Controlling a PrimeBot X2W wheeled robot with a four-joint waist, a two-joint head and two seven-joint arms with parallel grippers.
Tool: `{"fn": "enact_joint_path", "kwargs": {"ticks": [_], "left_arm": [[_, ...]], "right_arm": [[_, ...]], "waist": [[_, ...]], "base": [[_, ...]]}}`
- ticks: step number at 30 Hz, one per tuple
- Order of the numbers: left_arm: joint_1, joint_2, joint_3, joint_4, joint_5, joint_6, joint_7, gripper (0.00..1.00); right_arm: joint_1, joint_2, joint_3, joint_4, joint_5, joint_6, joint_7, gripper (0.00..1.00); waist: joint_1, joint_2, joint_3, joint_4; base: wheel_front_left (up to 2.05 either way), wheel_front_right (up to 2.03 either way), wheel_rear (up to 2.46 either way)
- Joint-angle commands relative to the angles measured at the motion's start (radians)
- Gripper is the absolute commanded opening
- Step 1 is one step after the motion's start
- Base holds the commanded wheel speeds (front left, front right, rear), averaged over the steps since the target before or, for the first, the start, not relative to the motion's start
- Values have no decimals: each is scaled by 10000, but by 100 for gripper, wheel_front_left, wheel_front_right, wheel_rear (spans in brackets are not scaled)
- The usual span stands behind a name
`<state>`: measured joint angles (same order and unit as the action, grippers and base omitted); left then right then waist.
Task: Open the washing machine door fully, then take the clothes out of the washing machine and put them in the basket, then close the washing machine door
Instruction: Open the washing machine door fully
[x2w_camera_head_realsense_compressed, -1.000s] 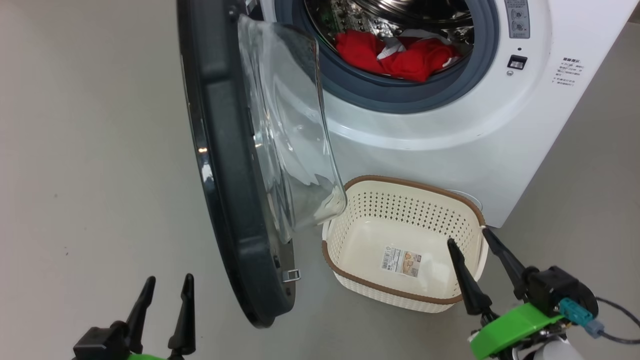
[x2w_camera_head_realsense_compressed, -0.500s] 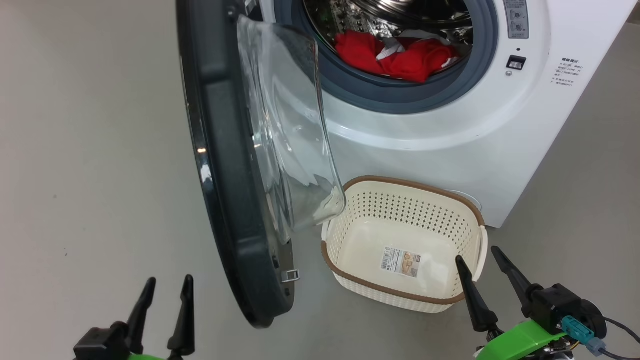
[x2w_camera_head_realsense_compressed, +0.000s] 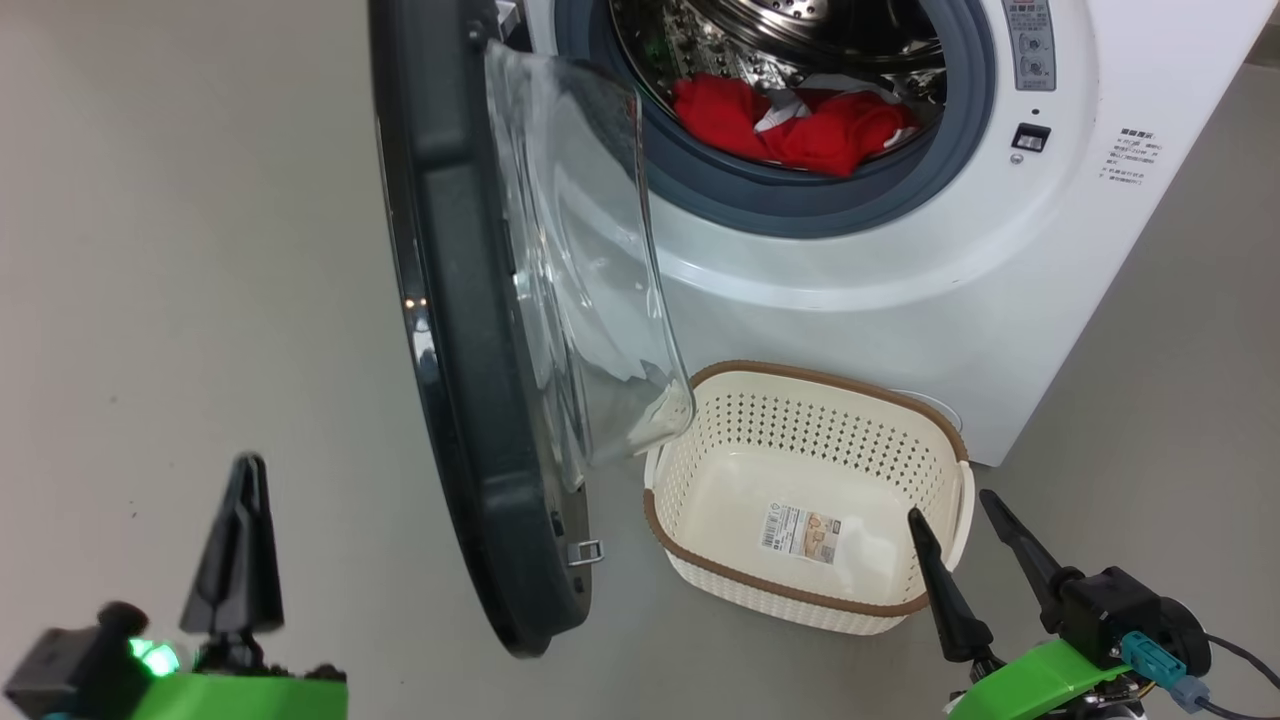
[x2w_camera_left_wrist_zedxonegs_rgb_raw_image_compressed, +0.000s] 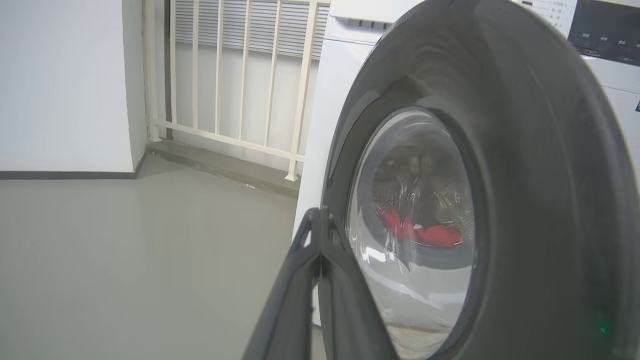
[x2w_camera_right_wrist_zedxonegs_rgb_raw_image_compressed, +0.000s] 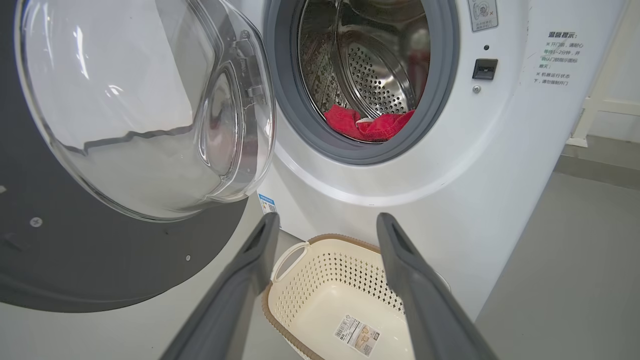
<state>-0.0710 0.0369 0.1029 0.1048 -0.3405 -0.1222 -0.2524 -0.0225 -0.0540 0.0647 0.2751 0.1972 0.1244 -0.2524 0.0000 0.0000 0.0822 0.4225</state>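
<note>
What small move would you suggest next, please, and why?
Probably bring the shut left claw up to the door's free edge, ready to swing it wider. The door is only partly open, and the claw hangs apart from it. The clothes lie inside the washing machine and the basket is empty.

The washing machine (x2w_camera_head_realsense_compressed: 900, 300) is white, with a grey-blue gasket (x2w_camera_head_realsense_compressed: 760, 205) and a steel drum (x2w_camera_right_wrist_zedxonegs_rgb_raw_image_compressed: 380, 70) dotted with small holes. The washing machine door (x2w_camera_head_realsense_compressed: 450, 350) has a glossy black rim around clear glass. The clothes (x2w_camera_head_realsense_compressed: 800, 130) are bright red with some white. The basket (x2w_camera_head_realsense_compressed: 800, 430) is cream-white with rows of holes and a brown rim. The floor (x2w_camera_head_realsense_compressed: 200, 250) is grey. The left end effector (x2w_camera_head_realsense_compressed: 248, 470) and right end effector (x2w_camera_head_realsense_compressed: 950, 506) have black fingers on bright green mounts.
</note>
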Motion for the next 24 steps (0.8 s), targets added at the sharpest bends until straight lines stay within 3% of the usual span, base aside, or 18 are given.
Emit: {"fn": "enact_joint_path", "kwargs": {"ticks": [1,6,12,17,24], "left_arm": [[-355,133,273,-924,-143,114,-94,0],[-285,133,-453,-2271,-381,292,-94,0],[-1,133,-2409,-3558,-118,434,-94,0],[331,133,-4042,-2921,-541,535,-94,0],[199,133,-4597,-1384,-1091,425,-94,0]], "right_arm": [[-92,2,219,-284,0,63,-93,100],[-104,8,249,-307,7,63,-93,100],[-153,15,306,-327,11,63,-93,100],[-230,21,337,-373,-16,63,-93,100],[-305,25,301,-412,-41,63,-93,100]], "waist": [[0,0,8,-4],[0,0,20,-19],[0,0,47,-69],[0,0,98,-131],[0,0,196,-138]], "base": [[0,0,0],[0,0,0],[0,0,0],[0,0,0],[0,0,0]]}}
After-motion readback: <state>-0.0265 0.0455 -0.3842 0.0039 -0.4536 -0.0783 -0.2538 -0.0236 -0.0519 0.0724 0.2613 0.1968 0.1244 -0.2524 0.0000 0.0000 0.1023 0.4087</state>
